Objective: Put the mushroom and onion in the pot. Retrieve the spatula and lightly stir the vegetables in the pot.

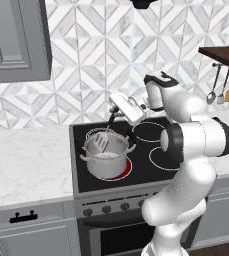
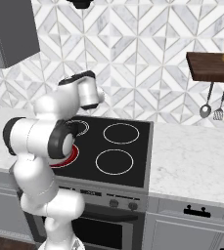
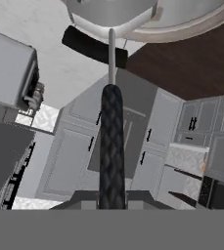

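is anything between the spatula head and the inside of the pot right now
Nothing visible blocks it. The tool is shut on the spatula handle, and the slotted head already hangs inside the open mouth of the pot on the front left burner. No lid or other thing sits over the pot.

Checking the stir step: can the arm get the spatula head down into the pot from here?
Probably yes. The hand is shut on the spatula, whose slotted head already sits over the open pot, nothing between them.

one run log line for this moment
claw: shut on spatula | spatula head: in pot | pot: front left burner | stage: stirring
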